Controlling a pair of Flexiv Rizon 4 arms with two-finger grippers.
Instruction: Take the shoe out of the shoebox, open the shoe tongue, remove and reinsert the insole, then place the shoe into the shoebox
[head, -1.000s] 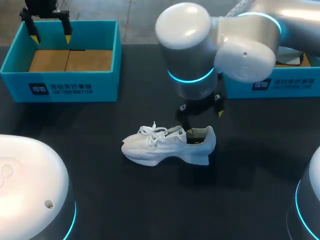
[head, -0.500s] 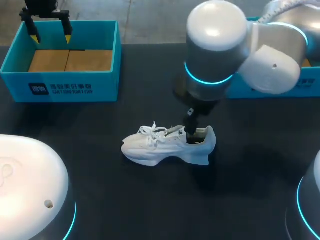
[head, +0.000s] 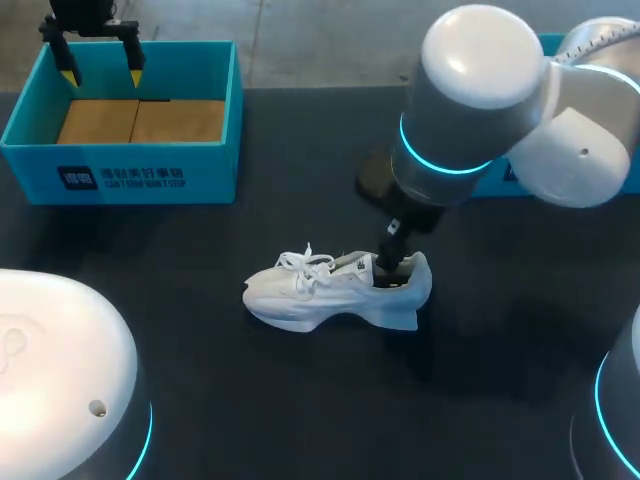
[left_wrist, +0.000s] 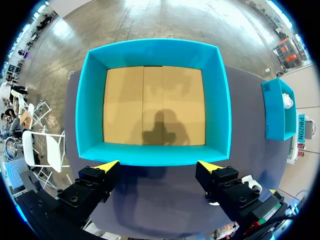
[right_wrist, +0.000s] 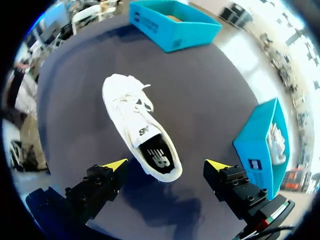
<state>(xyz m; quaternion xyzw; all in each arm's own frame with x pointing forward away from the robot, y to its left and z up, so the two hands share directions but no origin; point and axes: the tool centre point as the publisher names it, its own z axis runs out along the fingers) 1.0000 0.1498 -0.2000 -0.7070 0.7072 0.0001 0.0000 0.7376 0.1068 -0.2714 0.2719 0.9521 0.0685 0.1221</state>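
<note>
**Shoe** (head: 335, 290) (right_wrist: 140, 127): white, laced, upright on its sole at mid-desk, toe to the left, heel to the right. It sits outside both boxes. A small dark mark on its side is too small to make out.

**Insole** (right_wrist: 159, 159): dark, seen through the shoe's opening in the right wrist view. It carries a white logo, not read off here.

**Left box** (head: 215, 170) (left_wrist: 155, 155): teal, at the far left of the desk, with a brown cardboard floor showing. Dark print and a dark emblem are on its near wall.

**Right box** (right_wrist: 255, 145): teal, at the far right. In the head view it is mostly hidden behind the right arm. It has dark print on one wall, and a second shoe (right_wrist: 277, 142), also white, lies inside.

**Desk** (head: 250, 400): dark top.

**Left end effector** (head: 100, 65) (left_wrist: 157, 167): over the left box's far rim, fingers apart, holding nothing.

**Right end effector** (right_wrist: 166, 165): over the shoe's heel, fingers apart, with the heel opening below and between them. In the head view the arm covers most of it. One dark finger shows at the heel collar, and whether it touches the shoe cannot be told.
</note>
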